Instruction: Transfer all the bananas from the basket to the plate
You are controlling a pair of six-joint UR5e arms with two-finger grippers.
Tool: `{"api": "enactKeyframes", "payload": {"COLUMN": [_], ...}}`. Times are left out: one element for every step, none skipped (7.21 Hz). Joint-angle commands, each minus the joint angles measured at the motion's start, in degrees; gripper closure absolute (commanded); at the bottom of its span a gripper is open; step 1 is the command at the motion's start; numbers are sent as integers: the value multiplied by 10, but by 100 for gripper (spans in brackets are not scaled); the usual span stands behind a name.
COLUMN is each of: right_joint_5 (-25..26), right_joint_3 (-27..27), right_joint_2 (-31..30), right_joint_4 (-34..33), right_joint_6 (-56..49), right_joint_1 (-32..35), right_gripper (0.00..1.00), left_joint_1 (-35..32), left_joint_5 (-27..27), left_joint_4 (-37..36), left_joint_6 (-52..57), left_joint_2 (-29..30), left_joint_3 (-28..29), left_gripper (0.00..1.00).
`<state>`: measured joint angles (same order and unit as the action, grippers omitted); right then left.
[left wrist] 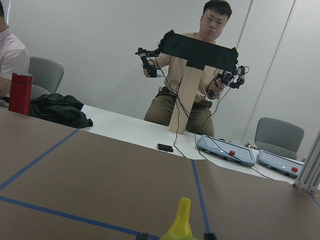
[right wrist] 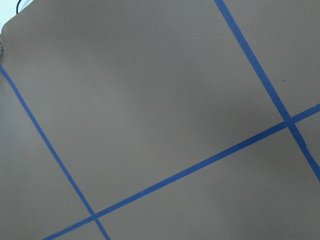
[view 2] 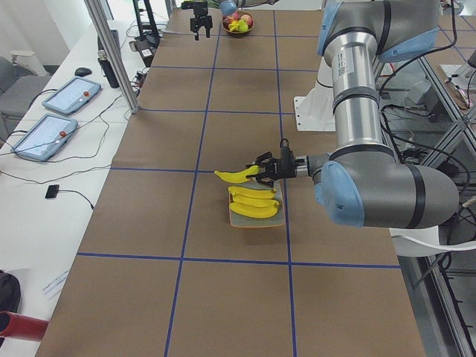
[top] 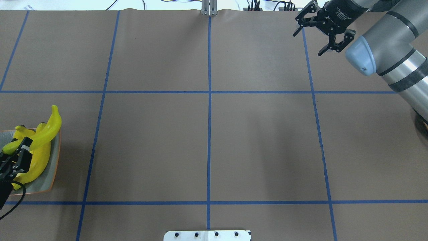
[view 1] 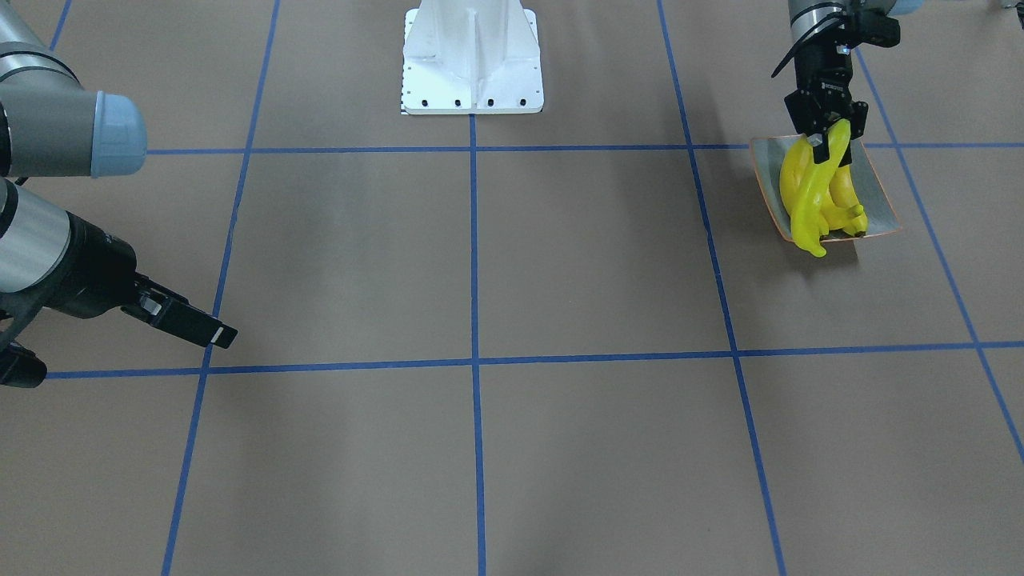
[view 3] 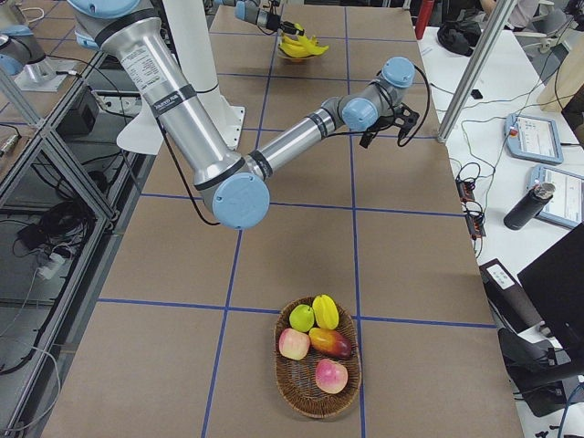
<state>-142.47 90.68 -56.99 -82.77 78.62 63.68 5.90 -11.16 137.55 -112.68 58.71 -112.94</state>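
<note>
The big brown table (top: 260, 140) has blue tape lines that cut it into squares. The left arm (view 2: 357, 97) is thick and grey and bends down at the robot's left end of the table. The right arm (top: 394, 43) reaches out long over the robot's right side, toward the table's far edge. A white base (view 1: 472, 60) sits at the robot's edge of the table, in the middle. A brown woven basket (view 3: 310, 401) stands at the robot's right end of the table, well apart from the plate, and round fruit in red, green and yellow lies in it. The plate (top: 55, 167) is a small grey-green dish with a thin orange rim, and it sits at the left end. Some yellow bananas (top: 36, 164) lie side by side in a pile on the plate. One lighter banana (top: 46, 134) is over that pile, and its tip pokes out past the plate's edge. The left gripper (top: 15, 157) is squeezing that lighter banana near one end. I cannot tell if this banana touches the pile. The right gripper (top: 309, 42) has its fingers spread wide, holds nothing and hangs over bare table.
</note>
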Motion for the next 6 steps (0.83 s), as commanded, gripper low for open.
{"api": "enactKeyframes", "payload": {"right_joint_5": [0,0,0,0,0,0], "right_joint_3": [2,3,3,3,3,3], "right_joint_2": [-4,-4,-4,-5,-6,-7], "right_joint_4": [2,2,2,2,2,2], "right_joint_6": [0,0,0,0,0,0], "right_joint_1": [0,0,0,0,0,0], "right_gripper": [0,0,0,0,0,0], "left_joint_1": [10,10,10,11,10,11], "left_joint_5": [0,0,0,-2,-3,-7], "left_joint_4": [-1,-1,-1,1,3,3], "left_joint_6": [-14,-15,-17,-17,-18,-19], "left_joint_2": [0,0,0,0,-1,-1], "left_joint_3": [0,0,0,0,0,1], "left_gripper": [100,100,100,100,100,100]}}
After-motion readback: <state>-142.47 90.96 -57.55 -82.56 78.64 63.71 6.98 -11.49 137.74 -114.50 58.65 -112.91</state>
